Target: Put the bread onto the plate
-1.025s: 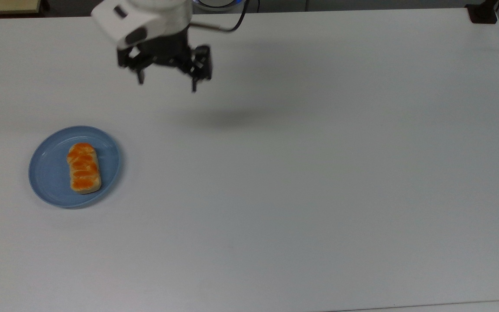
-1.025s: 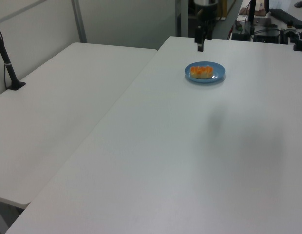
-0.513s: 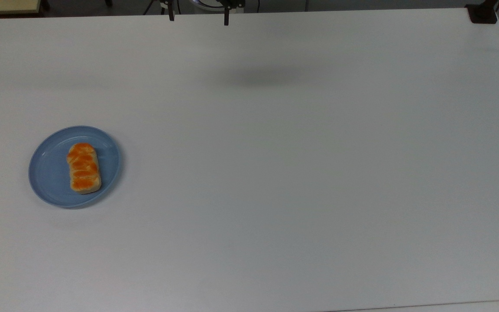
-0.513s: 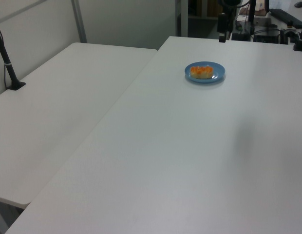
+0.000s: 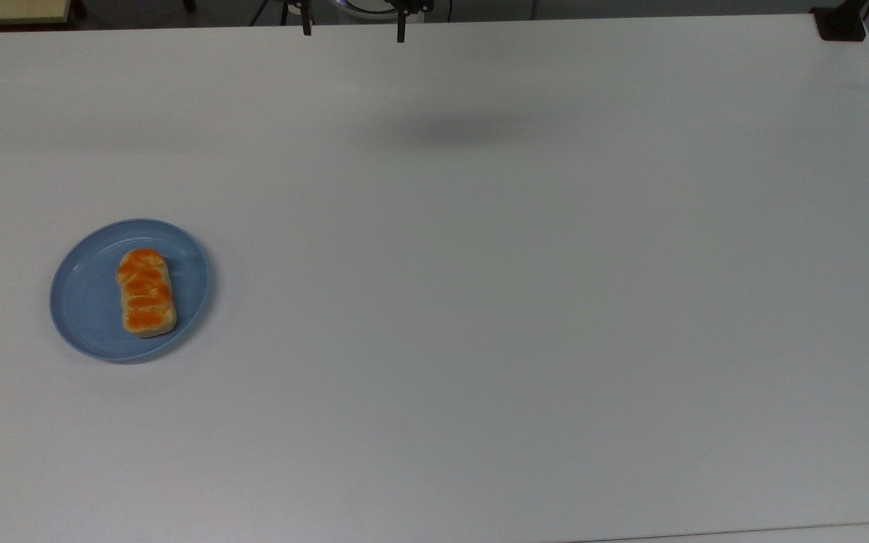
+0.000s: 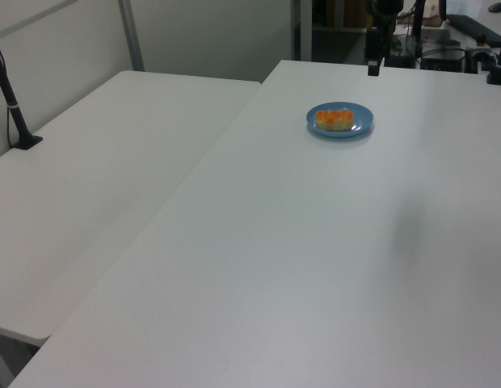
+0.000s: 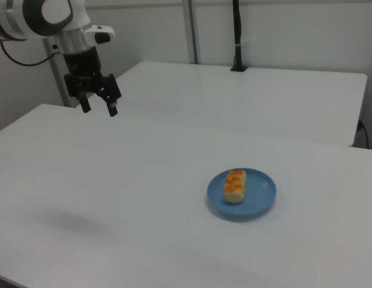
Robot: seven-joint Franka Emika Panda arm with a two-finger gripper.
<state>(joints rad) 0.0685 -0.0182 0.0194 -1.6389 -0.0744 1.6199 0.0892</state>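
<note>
Bread (image 5: pixel 146 292) lies on the blue plate (image 5: pixel 86 302). Gripper (image 7: pixel 99 108) hangs above the table (image 5: pixel 480 302), fingers spread, holding nothing.

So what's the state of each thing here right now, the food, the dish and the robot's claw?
bread: lying flat on the plate, glossy top up, nothing holding it.
plate: flat on the table, bread inside its rim.
gripper: fingers open, empty, raised above the table far from the plate.
table: carrying the plate.

White tables (image 6: pixel 113 178), pale wall (image 7: pixel 294 30)
</note>
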